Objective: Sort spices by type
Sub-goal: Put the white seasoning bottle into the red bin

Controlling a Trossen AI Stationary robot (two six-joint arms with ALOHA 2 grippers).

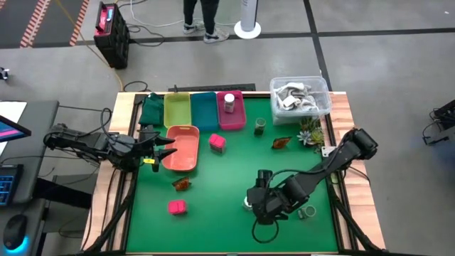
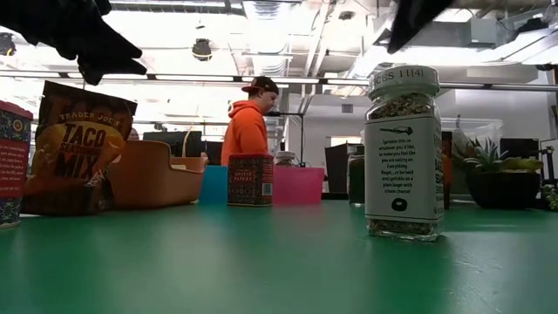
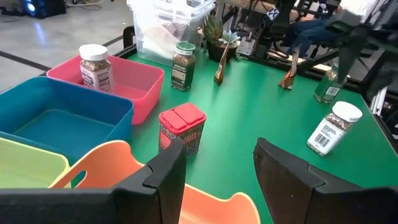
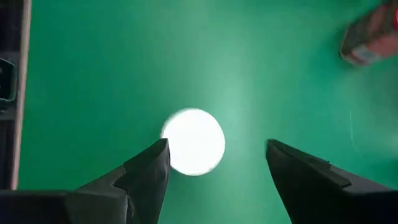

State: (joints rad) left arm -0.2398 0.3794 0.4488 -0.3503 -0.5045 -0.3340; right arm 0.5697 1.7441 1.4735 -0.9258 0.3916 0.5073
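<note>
Spices lie scattered over the green tabletop (image 1: 227, 178), and we find the white-capped jar (image 4: 193, 141) directly below the right end effector (image 4: 214, 165), its cap between the spread fingers with a gap only on the right. Only the right wrist view shows this; from above, the arm hides only part of that jar. The low view gives us its printed label (image 2: 403, 166) and the seasoning inside, and also the words "Taco Mix" on the brown packet (image 2: 77, 148), which from above is just a brown wedge (image 1: 183, 184).

The left end effector (image 3: 217, 168) hangs spread over the rim of the salmon tray (image 1: 181, 148). Just ahead of it stands a pink box with a red lid (image 3: 181, 127); farther ahead a second white-capped jar (image 3: 94, 66) sits inside the magenta tray (image 3: 130, 84), with a dark green jar (image 3: 183, 65) beside that tray. Teal (image 1: 203, 110) and yellow (image 1: 177, 109) trays stand next to it.

At the tabletop's far right corner we see a clear tub (image 1: 299, 95) and a small plant (image 1: 310, 131), and, beyond the tabletop in the low view, a person in an orange hoodie (image 2: 248, 131).
</note>
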